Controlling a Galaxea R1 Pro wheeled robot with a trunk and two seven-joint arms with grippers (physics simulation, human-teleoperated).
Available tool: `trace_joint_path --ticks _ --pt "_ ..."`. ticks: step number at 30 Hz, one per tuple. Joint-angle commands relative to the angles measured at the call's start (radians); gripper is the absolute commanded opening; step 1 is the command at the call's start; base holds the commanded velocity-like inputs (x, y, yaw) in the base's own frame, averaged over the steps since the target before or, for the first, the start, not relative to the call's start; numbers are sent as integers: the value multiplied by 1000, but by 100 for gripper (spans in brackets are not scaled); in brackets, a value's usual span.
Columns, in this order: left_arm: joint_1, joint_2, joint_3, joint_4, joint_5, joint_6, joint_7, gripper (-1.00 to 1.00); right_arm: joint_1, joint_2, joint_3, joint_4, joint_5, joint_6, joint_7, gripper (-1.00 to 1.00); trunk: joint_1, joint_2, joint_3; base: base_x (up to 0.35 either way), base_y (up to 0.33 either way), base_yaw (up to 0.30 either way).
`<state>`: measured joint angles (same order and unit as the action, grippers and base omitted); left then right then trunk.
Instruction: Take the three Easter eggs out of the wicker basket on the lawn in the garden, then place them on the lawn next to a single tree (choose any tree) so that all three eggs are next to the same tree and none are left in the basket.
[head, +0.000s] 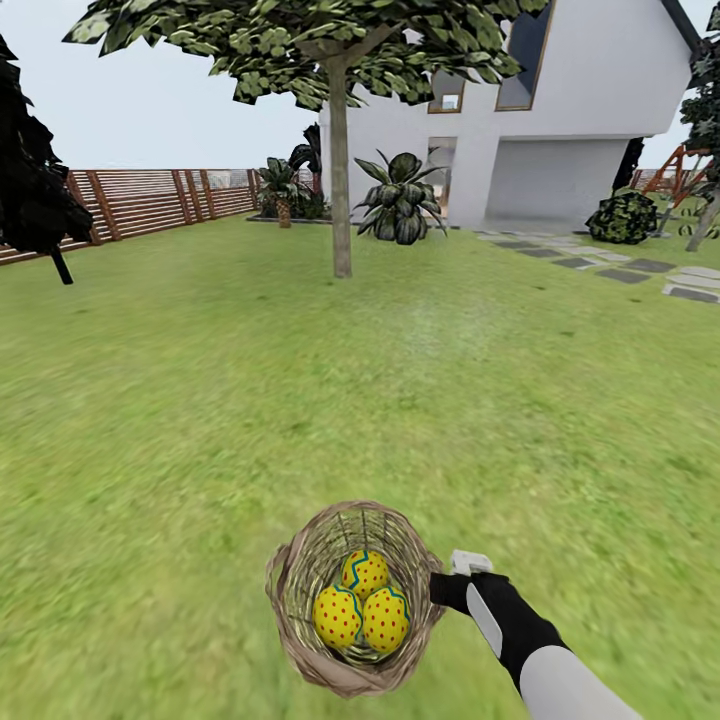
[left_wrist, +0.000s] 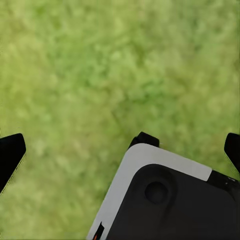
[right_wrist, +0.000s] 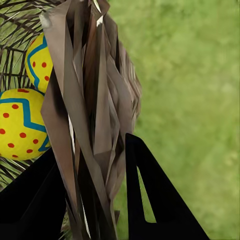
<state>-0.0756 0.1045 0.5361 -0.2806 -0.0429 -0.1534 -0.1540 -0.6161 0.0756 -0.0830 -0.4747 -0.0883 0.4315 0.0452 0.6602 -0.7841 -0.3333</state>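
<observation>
Right gripper (right_wrist: 107, 200) clamped on the wicker basket (head: 300, 560) wall, one finger inside, one outside. I see three Easter eggs (head: 362, 605) inside, above the lawn (head: 200, 400); tree (head: 340, 190) well ahead. Left gripper (left_wrist: 120, 150) spread, holding nothing, above grass

Three Easter eggs (head: 362, 604) fill upright wicker basket (head: 300, 580).
</observation>
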Motion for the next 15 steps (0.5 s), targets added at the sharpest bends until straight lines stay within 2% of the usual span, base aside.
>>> trace_joint_path --ticks 1,15 --pt "-1 0 8 1 -5 -3 -7 100 -1 1 -7 -2 -11 6 2 -100 1 -1 -1 313 182 0" --pt "-1 0 8 1 -5 -3 -7 100 -1 1 -7 -2 -11 6 2 -100 1 -1 -1 313 182 0"
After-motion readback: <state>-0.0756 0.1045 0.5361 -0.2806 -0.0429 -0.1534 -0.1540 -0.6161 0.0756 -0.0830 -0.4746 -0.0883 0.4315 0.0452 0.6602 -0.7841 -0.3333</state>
